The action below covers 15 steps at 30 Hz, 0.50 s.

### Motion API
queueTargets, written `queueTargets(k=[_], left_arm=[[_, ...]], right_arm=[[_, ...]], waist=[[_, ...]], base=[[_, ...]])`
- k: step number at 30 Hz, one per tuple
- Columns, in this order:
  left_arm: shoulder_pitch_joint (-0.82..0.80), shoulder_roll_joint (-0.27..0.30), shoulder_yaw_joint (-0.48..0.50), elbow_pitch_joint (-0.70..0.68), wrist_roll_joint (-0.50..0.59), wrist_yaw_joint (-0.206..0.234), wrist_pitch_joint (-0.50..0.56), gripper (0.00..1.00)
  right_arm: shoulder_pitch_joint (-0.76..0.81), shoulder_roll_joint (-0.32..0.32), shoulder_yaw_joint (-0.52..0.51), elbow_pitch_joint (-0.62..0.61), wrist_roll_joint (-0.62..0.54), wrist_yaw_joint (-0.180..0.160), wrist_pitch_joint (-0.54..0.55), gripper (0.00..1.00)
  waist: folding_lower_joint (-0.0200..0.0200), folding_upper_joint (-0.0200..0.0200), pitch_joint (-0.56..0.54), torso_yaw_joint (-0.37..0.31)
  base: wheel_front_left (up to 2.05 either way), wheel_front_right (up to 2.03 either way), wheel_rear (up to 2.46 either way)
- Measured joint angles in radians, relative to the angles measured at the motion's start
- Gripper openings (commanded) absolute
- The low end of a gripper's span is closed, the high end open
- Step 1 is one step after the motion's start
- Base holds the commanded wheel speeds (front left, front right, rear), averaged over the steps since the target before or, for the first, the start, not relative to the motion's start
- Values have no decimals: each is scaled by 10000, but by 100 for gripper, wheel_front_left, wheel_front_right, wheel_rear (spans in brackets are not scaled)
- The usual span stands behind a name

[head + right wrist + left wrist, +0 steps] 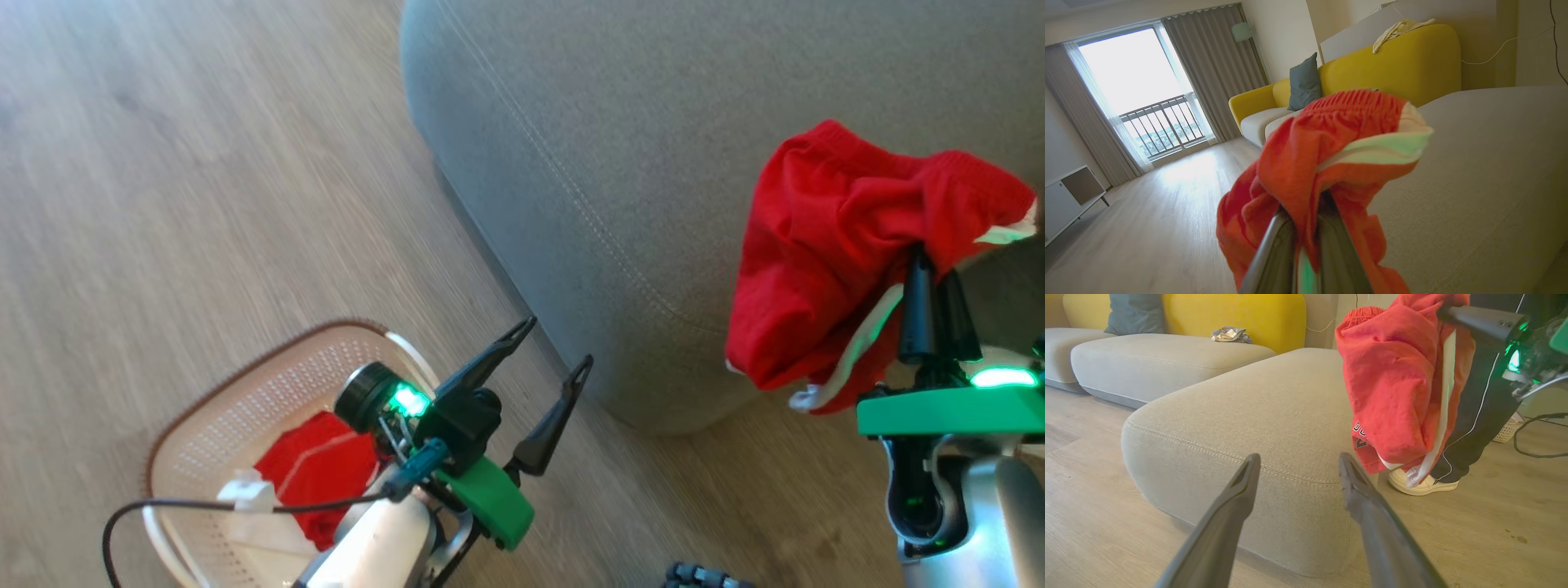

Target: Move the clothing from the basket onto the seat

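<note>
Jaws pinched on a bright red, white-striped fabric garment [824,237], the right gripper [927,269] hangs at three o'clock; the left gripper [559,340] stands wide.

The left gripper [558,340] is showing two long black tapering fingers [488,357], a green bracket [492,500] and a round black camera [364,398] with a green light [409,401] glowing beside it; a black cable [163,507] is running along its white forearm [382,545]. The right gripper [936,282] is showing a green plate [947,413] over silvery-grey casing [998,510]
</note>
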<state>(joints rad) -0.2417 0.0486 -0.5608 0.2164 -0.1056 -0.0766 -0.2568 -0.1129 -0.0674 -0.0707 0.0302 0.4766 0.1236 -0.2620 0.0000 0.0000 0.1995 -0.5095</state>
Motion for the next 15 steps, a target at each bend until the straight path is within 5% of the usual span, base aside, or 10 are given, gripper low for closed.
queueTargets(k=[15], left_arm=[[-500,33,-265,295,59,-90,0,100]], right_arm=[[-23,245,-491,-330,-6,2,0,0]], waist=[[0,0,537,-219]], base=[[0,0,0]])
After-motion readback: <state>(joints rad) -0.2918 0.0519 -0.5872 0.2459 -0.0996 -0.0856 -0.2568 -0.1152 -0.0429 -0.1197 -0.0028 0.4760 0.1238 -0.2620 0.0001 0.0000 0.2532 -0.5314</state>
